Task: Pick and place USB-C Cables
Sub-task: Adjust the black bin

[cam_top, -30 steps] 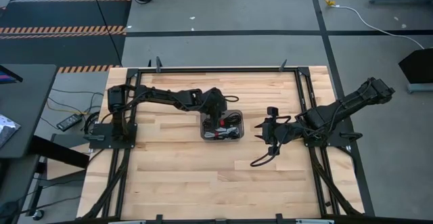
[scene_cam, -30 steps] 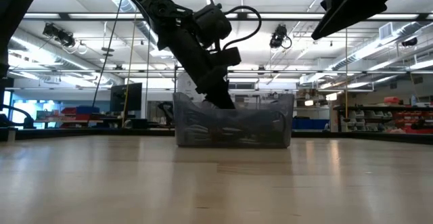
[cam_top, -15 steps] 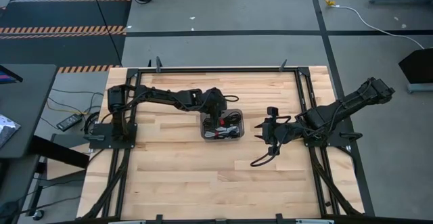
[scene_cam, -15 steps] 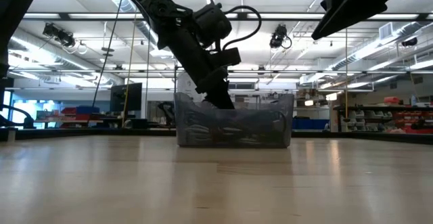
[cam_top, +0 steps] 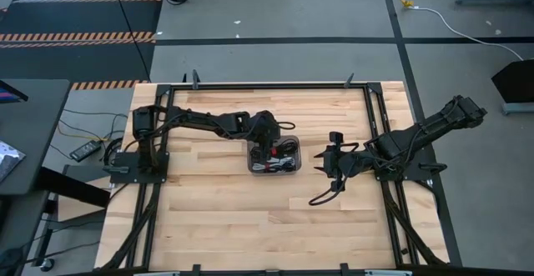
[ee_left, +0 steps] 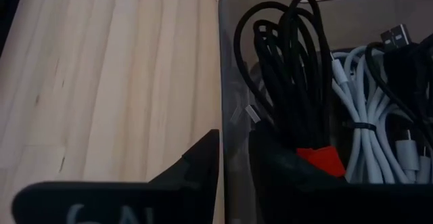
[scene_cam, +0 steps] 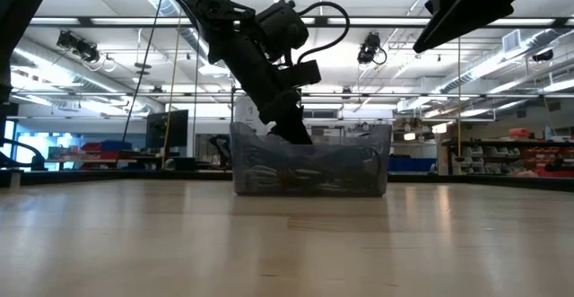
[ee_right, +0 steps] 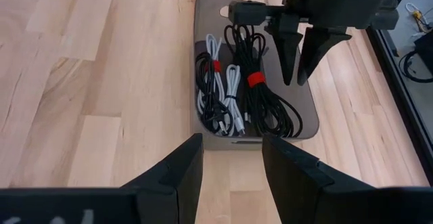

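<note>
From above, the left gripper (cam_top: 269,147) reaches into the grey tray (cam_top: 292,139) at the table's middle, where the USB-C cables (cam_top: 282,158) lie; the right gripper (cam_top: 321,161) waits beside it, fingers parted, empty. At table height, the tray (scene_cam: 309,161) shows bundles lying lengthwise. Left wrist: fingers straddle the tray wall beside a red-banded black cable (ee_left: 291,82). Right wrist: bundles (ee_right: 237,88) run along the tray's length. No readable writing.

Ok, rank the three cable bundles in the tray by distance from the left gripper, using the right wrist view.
1. Black bundle with the red band, beside the left gripper.
2. White bundle, mid-tray.
3. Thin red-tied bundle, by the tray's opposite wall.
</note>
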Action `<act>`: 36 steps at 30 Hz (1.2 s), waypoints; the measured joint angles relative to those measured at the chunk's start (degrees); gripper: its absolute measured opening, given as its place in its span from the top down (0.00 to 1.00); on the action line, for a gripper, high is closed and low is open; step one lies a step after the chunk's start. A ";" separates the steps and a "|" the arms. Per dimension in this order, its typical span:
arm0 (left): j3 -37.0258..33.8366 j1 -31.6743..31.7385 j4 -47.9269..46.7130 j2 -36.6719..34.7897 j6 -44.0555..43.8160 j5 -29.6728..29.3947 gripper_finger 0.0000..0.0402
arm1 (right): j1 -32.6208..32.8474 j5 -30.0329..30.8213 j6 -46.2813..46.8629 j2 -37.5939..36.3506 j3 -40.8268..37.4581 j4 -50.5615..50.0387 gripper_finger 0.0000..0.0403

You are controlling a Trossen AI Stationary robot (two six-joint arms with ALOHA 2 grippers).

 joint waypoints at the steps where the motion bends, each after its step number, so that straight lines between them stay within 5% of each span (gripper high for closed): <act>1: 0.00 0.00 0.00 0.00 0.00 0.01 0.78 | 0.00 0.00 0.00 0.00 0.00 0.00 0.60; 36: 0.00 0.70 -0.48 -0.02 3.89 0.13 0.87 | 0.01 0.00 0.04 0.00 0.00 0.00 0.60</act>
